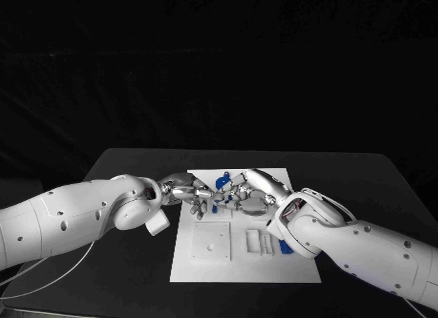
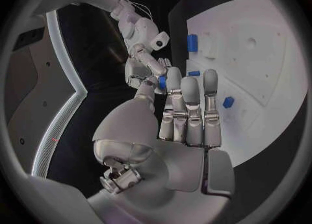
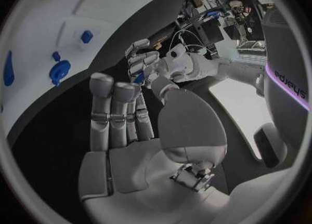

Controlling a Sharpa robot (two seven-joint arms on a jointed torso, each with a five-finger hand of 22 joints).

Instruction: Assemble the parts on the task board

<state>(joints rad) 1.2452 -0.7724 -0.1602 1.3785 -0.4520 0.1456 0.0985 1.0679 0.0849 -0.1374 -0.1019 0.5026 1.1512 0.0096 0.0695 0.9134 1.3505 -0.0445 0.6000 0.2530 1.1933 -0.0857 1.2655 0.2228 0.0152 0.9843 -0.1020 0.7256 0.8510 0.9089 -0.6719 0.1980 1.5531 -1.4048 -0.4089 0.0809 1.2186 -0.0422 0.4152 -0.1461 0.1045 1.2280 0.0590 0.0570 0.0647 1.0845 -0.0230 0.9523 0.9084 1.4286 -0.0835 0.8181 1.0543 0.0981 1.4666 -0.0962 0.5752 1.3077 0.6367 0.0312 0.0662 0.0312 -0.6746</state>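
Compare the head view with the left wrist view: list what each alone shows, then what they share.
Head view alone: the whole task board on the black table, with its square recessed block and slotted pieces near the robot, and both white arms meeting over the board's far end.

Left wrist view alone: the left hand's palm side, fingers straight and side by side, and a small blue piece at the right hand's fingers.

Shared: the white board, blue parts on it, and both hands close together.
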